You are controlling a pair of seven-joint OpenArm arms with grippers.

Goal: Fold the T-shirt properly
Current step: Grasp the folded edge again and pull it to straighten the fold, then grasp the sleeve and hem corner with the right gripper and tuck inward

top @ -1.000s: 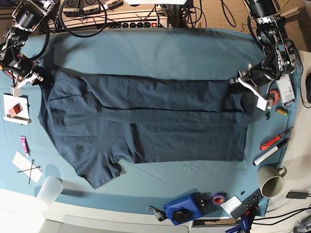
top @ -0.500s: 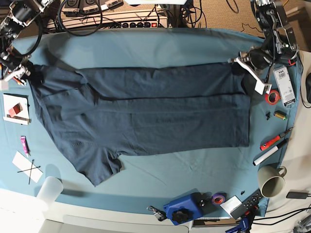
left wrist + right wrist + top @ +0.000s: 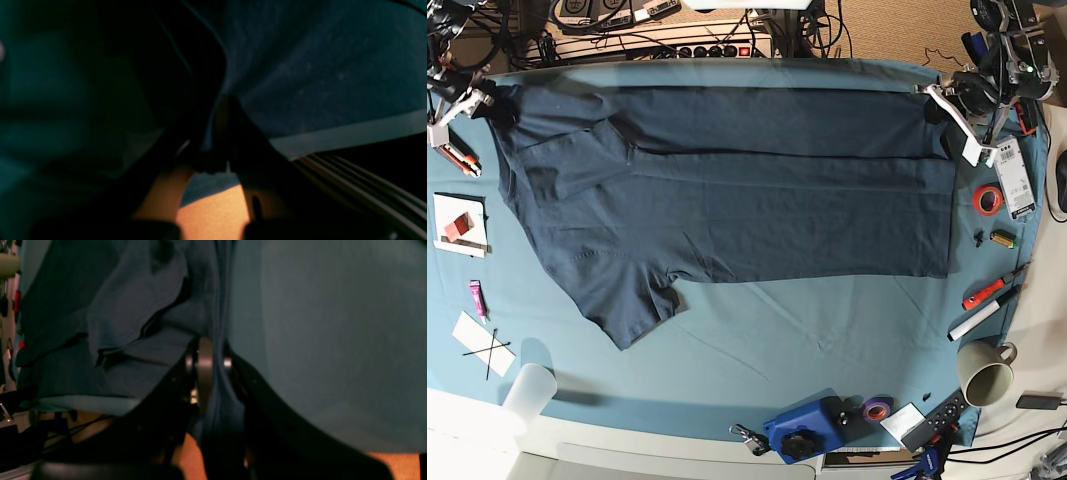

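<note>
Navy cotton T-shirt (image 3: pixel 727 200) lies lengthwise across the teal-clothed worktop (image 3: pixel 777 340); left hand (image 3: pixel 942 100) and right hand (image 3: pixel 472 100) clamp opposite far corners.

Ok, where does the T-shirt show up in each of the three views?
Base: the T-shirt spreads across the upper middle, pinched at its two far corners.
Left wrist: dark fabric fills the upper right, running down into the shut left gripper.
Right wrist: it fills the left and centre, bunched in the shut right gripper.
Shared landmark: the lighter teal tablecloth.
</note>
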